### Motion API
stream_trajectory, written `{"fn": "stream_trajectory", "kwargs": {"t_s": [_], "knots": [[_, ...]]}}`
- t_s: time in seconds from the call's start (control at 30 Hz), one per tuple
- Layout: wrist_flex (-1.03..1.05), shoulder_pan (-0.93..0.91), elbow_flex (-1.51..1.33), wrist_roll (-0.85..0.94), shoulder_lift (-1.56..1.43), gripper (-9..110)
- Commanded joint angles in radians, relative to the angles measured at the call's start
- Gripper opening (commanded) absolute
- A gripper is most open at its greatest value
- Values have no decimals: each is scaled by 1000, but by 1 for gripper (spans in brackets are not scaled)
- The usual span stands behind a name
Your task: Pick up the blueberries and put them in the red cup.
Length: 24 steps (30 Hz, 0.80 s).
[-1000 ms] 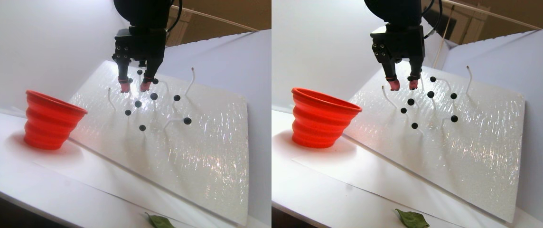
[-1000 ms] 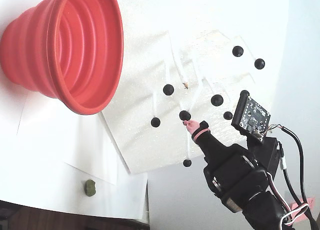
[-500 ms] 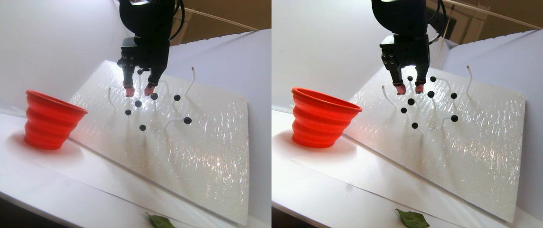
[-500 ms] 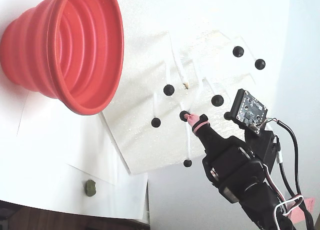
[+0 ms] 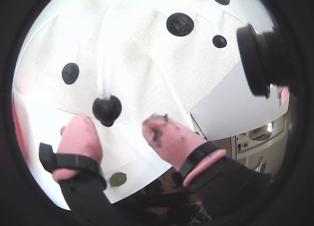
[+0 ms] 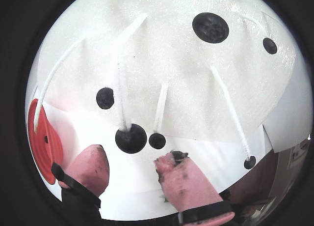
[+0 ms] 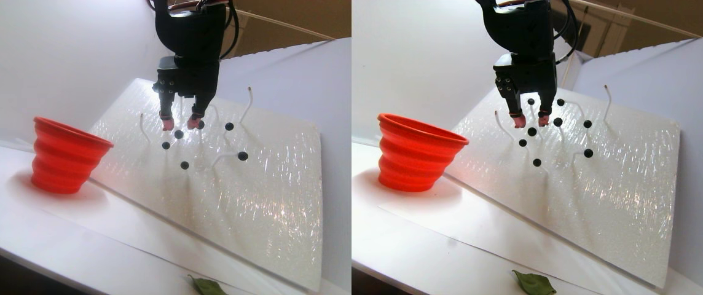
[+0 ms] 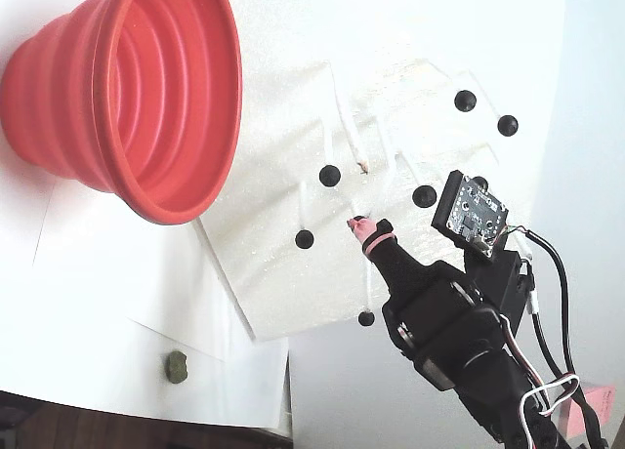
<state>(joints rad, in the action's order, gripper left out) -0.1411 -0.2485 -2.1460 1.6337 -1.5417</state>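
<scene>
Several blueberries sit on thin white stalks on a tilted white foam board (image 7: 253, 184). My gripper (image 5: 118, 130) is open and empty, its pink fingertips (image 5: 78, 132) just short of one blueberry (image 5: 107, 109), which lies in line with the gap. In another wrist view the gripper (image 6: 132, 156) stands below that blueberry (image 6: 131, 138) and a smaller one (image 6: 157, 140). More blueberries show farther up the board (image 5: 180, 24). The red cup (image 7: 66, 157) stands upright left of the board, apart from the gripper (image 7: 180, 125). It also shows in the fixed view (image 8: 127, 88) and at the wrist view's left edge (image 6: 44, 142).
A green leaf (image 7: 207, 286) lies on the white table in front of the board; it also shows in a wrist view (image 5: 117, 179) and the fixed view (image 8: 176, 366). A second black camera (image 5: 260, 59) juts out beside the gripper. White walls stand behind the board.
</scene>
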Motion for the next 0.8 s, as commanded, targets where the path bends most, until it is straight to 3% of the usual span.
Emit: {"fn": "stream_trajectory", "kwargs": {"t_s": [0.0,0.77], "knots": [[-31,-37,115,6,-8,20],[-55,-9,158,12,57,20]]}}
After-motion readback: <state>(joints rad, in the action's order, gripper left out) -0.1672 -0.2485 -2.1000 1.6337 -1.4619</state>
